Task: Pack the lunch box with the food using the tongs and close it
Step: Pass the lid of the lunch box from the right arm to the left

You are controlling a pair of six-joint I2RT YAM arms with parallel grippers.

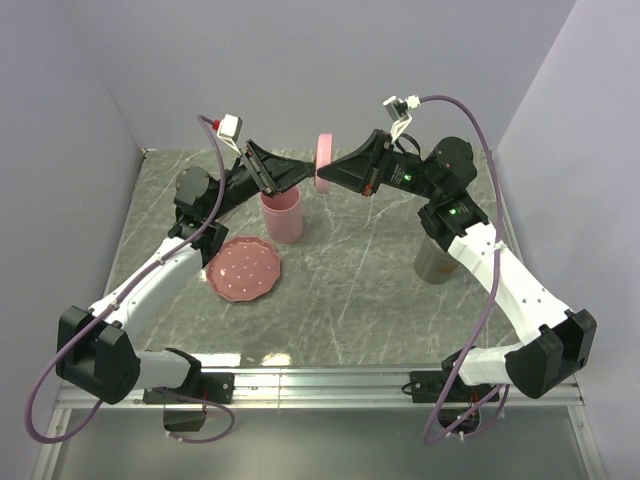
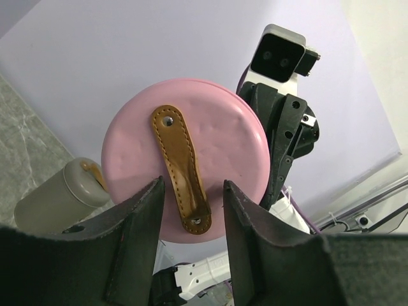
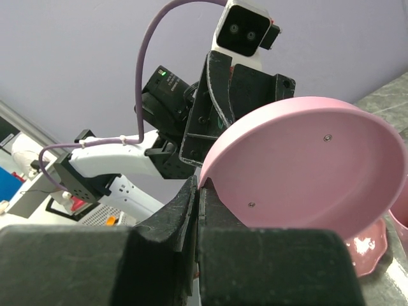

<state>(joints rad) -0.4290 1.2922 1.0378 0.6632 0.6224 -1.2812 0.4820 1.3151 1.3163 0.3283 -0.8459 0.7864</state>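
Starting on your left, the dotted pink plate (image 1: pixel 245 270) lies flat on the table (image 1: pixel 360 290) with no food on it. That suggests the packing is done and you are at the closing step. Just beyond the plate stands the pink lunch box (image 1: pixel 281 218), an upright open tub. Your left gripper (image 2: pixel 192 186) hangs above it with its jaws parted, one finger on each side of the lower end of the brown strap (image 2: pixel 178 162); you cannot tell whether the pads touch the strap. The strap sits on the round pink lid (image 2: pixel 223 143), which is up in the air on edge between the two grippers, clear of the box. On your right, the right gripper (image 3: pixel 197 188) is clenched on the lid's rim and carries it. As I judge it, the next move calls for the left jaws to pinch the strap firmly before the right ones let go. The lid then has to be turned flat and lowered squarely onto the tub. Farther right, a grey canister (image 1: pixel 436 262) stands half hidden under the right arm (image 1: pixel 500 270). Neither the food nor the tongs shows in any view. The tub's inside is small and partly covered by the left gripper, so you cannot confirm the food is in there.
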